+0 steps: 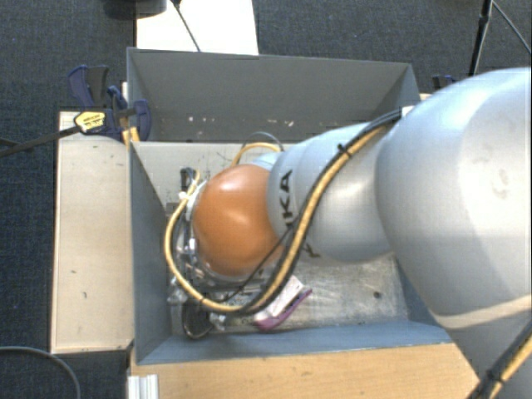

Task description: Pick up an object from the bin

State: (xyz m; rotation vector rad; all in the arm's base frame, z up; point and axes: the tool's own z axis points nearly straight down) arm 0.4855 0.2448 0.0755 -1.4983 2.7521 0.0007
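Tool: the tool [198,304] sits low in the front-left corner of the bin, mostly tucked under the wrist, so just some dark metal bits poke out down there
Tool state: honestly can't tell if it's open or closed, or whether it has hold of anything
Wrist: round orange cover [233,219] right on top of the tool, with a yellow cable [307,214] looping around it and running up the arm
Arm: big silver arm [416,198] reaches in from the right and hides most of the bin floor
Nearest thing: purple and white item [284,304], longish, lying on the floor just right of the tool, near the front wall, partly under the cable loop
Other thing: small dark piece [187,176] by the left wall, further back, too small to make out
Bin: grey metal bin [266,90], with a scuffed patch of floor showing at the front right
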